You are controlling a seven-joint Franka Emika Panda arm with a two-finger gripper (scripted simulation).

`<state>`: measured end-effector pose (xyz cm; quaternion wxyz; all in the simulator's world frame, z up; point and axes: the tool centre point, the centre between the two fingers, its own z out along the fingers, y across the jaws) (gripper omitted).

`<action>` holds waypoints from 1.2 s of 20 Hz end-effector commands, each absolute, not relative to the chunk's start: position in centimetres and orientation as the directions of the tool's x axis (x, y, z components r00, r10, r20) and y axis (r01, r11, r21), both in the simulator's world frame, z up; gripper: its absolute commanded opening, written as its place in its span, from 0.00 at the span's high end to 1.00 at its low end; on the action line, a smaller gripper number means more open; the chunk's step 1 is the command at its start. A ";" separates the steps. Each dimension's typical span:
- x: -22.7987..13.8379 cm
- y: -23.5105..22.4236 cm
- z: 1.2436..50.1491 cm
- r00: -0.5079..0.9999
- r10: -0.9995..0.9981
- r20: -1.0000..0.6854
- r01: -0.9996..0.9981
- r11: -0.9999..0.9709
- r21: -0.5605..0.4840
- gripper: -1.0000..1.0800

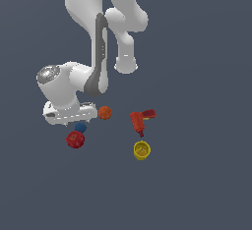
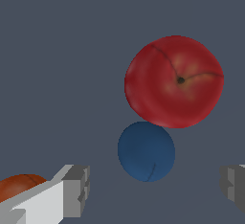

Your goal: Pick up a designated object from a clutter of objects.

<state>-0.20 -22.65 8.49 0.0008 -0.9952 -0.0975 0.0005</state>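
Hovering low over the counter [image 1: 197, 185], my end effector [image 2: 153, 189] has its fingers [image 2: 76, 189] spread wide and holds nothing. Going left to right in the wrist view: the orange ball [image 2: 21, 185] peeks out behind one finger, then the blue ball [image 2: 146, 151] sits just ahead of the open gap, roughly centred between the fingers. The red apple-like ball [image 2: 174, 88] touches it on the far side, so I judge a short advance and descent would straddle the blue one.
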 end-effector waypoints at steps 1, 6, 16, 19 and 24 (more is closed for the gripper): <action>-0.3 -22.9 8.2 0.980 0.198 0.000 0.198 -0.980 0.000 0.04; -0.3 -22.9 8.0 0.981 0.196 -0.001 0.196 -0.981 -0.001 0.04; -0.4 -22.9 3.8 0.980 0.197 0.000 0.197 -0.980 0.000 0.04; -0.4 -23.0 3.3 0.980 0.198 0.000 0.198 -0.980 0.000 0.04; -0.3 -23.0 3.2 0.980 0.198 0.000 0.198 -0.980 0.000 1.00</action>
